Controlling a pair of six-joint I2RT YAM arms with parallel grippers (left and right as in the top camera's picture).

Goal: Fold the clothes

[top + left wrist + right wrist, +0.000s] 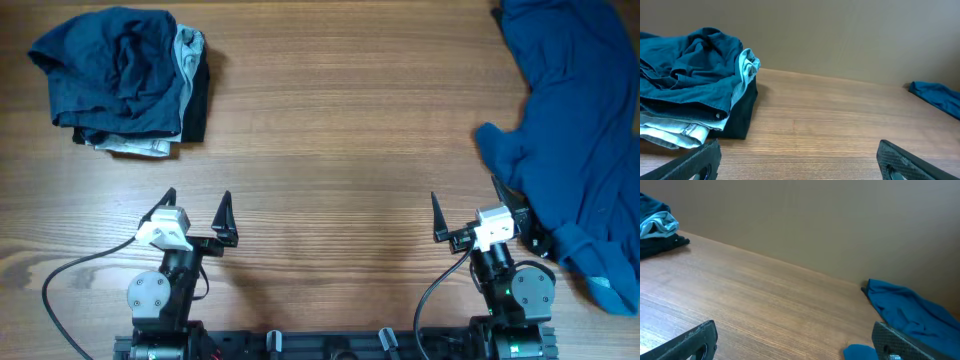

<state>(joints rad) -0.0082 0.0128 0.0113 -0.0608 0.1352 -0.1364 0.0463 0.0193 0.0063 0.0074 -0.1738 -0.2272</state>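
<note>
The clothes lie in two places. At the far left a stack holds a dark navy piece [115, 70] on top, a pale grey-blue one [188, 45] and a black one [196, 108] beneath; the left wrist view shows the same stack [690, 75]. A large teal garment [575, 130] sprawls crumpled along the right side, its hem beside my right arm, and it also appears in the right wrist view [910, 310]. My left gripper [198, 200] stands open over bare wood, well short of the stack. My right gripper [465, 205] is open too, holding nothing, its right finger [895, 342] close to the teal cloth.
The wooden table [330, 130] stretches bare between the two heaps. A black cable [70, 272] loops beside the left arm's base. A plain wall [815, 225] rises behind the table's far edge.
</note>
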